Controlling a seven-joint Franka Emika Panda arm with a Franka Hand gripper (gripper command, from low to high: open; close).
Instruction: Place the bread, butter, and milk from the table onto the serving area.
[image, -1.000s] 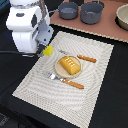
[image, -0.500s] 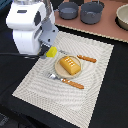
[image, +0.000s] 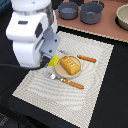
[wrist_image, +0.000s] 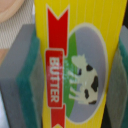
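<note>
The bread (image: 70, 65), a golden loaf, lies on the round tan plate (image: 58, 71) on the striped cream serving area (image: 95, 90). My gripper (image: 51, 56) is shut on the butter (image: 53, 61), a yellow box, of which only a corner shows below the arm in the exterior view. It hangs at the plate's edge on the exterior view's left, over the mat. The wrist view shows the butter (wrist_image: 75, 65) with its red label and cow picture between the two padded fingers (wrist_image: 22, 80). The milk is out of view.
An orange-handled fork (image: 51, 76) and knife lie around the plate. The reddish-brown counter (image: 107, 25) at the back holds two grey pots (image: 68, 10) (image: 92, 12) and a tan bowl (image: 123, 17). The black table (image: 112, 107) surrounds the mat.
The arm has shifted slightly toward the plate with the butter held; the bread and cutlery have not moved.
</note>
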